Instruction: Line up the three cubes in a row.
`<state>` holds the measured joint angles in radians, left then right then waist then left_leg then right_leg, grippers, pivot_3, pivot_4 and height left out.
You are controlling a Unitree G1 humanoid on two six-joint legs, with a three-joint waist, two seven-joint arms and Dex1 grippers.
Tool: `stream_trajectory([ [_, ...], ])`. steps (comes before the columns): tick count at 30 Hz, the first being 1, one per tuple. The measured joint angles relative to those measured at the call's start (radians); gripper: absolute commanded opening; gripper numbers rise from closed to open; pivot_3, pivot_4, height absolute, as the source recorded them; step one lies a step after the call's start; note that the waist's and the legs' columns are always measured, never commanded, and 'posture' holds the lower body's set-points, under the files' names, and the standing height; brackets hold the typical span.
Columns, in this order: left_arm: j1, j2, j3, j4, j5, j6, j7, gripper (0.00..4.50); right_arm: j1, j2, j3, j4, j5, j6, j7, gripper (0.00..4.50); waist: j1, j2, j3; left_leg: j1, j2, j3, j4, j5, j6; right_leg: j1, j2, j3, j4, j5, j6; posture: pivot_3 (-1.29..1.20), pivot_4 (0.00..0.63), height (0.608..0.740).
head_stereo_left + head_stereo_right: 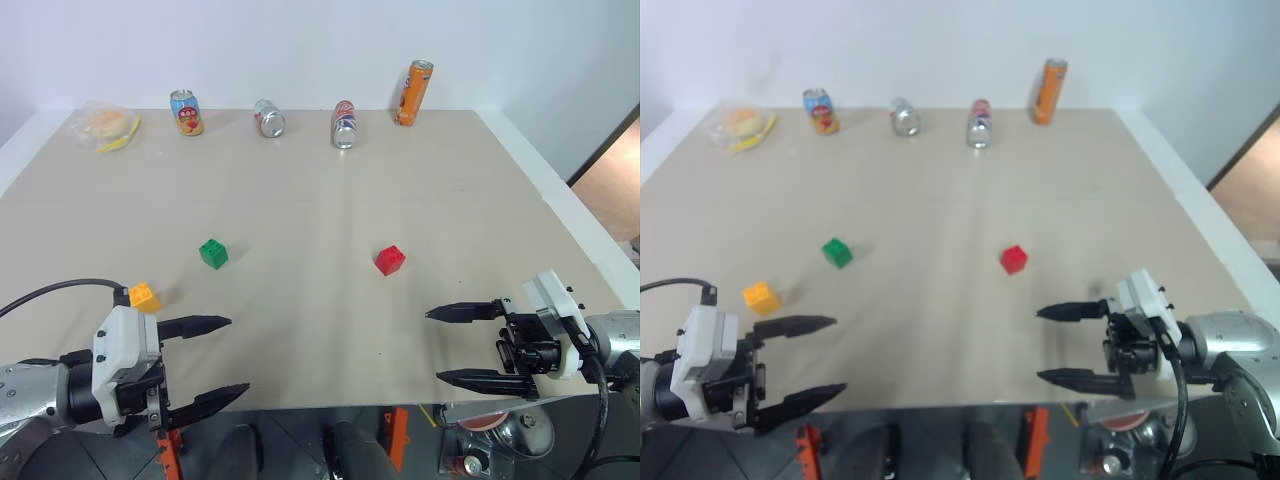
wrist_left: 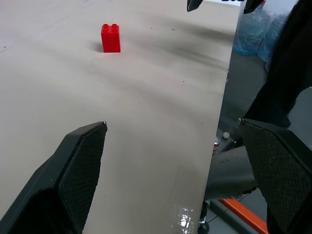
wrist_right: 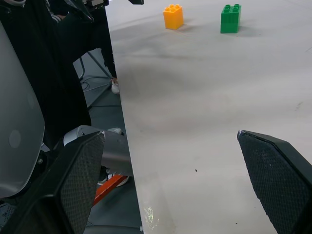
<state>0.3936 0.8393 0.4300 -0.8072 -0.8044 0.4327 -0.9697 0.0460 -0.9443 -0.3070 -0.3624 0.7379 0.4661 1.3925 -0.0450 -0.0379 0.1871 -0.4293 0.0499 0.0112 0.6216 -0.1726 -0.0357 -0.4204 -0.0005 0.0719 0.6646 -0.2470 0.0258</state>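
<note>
Beige, matte table fills the room's middle, before a white wall. On it the green cube, red cube and yellow-orange cube lie well apart, not in a row. Four cans are at the far edge. The left gripper and right gripper hover at the near edge, jaws spread, empty.

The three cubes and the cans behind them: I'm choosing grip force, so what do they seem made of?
Green studded cube, red studded cube and yellow-orange studded cube: apparently hard moulded plastic, with uniform colour and crisp edges. The four drink cans: probably thin metal, with silvery ends.
</note>
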Motion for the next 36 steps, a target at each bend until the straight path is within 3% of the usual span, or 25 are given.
stream_trajectory([
  [8, -0.041, -0.019, -0.002, 0.002, -0.001, -0.001, 0.024, 4.44, -0.045, 0.047, 0.006, 0.002, -0.018, -0.007, -0.085, 4.5, 0.0, 0.0, 0.0, 0.0, 0.0, 0.0, 0.0, 0.0, 0.0, 0.0, 0.001, 0.0, 0.001, 0.001, 0.001, 0.0, 0.15, 0.74],
  [15, -0.387, -0.148, -0.126, 0.086, -0.039, 0.059, 0.288, 4.44, -0.249, 0.265, 0.129, 0.06, -0.192, 0.054, -0.537, 4.5, 0.0, 0.0, -0.001, 0.001, 0.0, -0.002, 0.004, 0.003, 0.002, 0.004, 0.003, 0.002, 0.001, 0.006, 0.004, 0.0, 0.15, 0.74],
  [19, -0.478, -0.25, -0.24, 0.148, 0.038, 0.044, 0.362, 4.44, -0.29, 0.391, 0.173, 0.111, -0.302, 0.085, -0.77, 4.5, 0.0, 0.0, -0.001, 0.0, -0.002, -0.001, 0.004, 0.003, 0.002, 0.003, 0.003, 0.005, 0.001, 0.008, 0.007, 0.0, 0.15, 0.74],
  [24, -0.525, -0.324, -0.313, 0.272, 0.142, -0.036, 0.36, 4.44, -0.326, 0.504, 0.2, 0.124, -0.381, 0.092, -0.945, 4.5, -0.001, 0.0, -0.001, -0.001, 0.0, -0.001, 0.001, 0.003, 0.002, 0.0, 0.005, 0.005, 0.001, 0.011, 0.012, 0.0, 0.15, 0.74],
  [29, -0.563, -0.386, -0.392, 0.344, 0.182, -0.072, 0.315, 4.44, -0.377, 0.57, 0.225, 0.208, -0.441, 0.091, -1.036, 4.5, -0.001, 0.0, -0.001, -0.001, 0.0, -0.002, 0.002, 0.003, 0.002, 0.001, 0.006, 0.006, 0.001, 0.012, 0.012, 0.0, 0.15, 0.74],
  [35, -0.617, -0.422, -0.436, 0.381, 0.216, -0.085, 0.286, 4.44, -0.381, 0.587, 0.236, 0.307, -0.46, 0.064, -1.024, 4.5, -0.001, 0.0, -0.001, -0.001, 0.0, -0.001, 0.002, 0.004, 0.002, 0.001, 0.006, 0.006, 0.001, 0.013, 0.013, 0.0, 0.15, 0.74],
  [36, -0.629, -0.428, -0.438, 0.387, 0.218, -0.086, 0.286, 4.48, -0.383, 0.589, 0.236, 0.322, -0.465, 0.056, -1.023, 4.25, -0.001, 0.0, -0.001, -0.001, 0.0, -0.001, 0.002, 0.004, 0.002, 0.001, 0.007, 0.006, 0.001, 0.013, 0.013, 0.0, 0.15, 0.74],
])
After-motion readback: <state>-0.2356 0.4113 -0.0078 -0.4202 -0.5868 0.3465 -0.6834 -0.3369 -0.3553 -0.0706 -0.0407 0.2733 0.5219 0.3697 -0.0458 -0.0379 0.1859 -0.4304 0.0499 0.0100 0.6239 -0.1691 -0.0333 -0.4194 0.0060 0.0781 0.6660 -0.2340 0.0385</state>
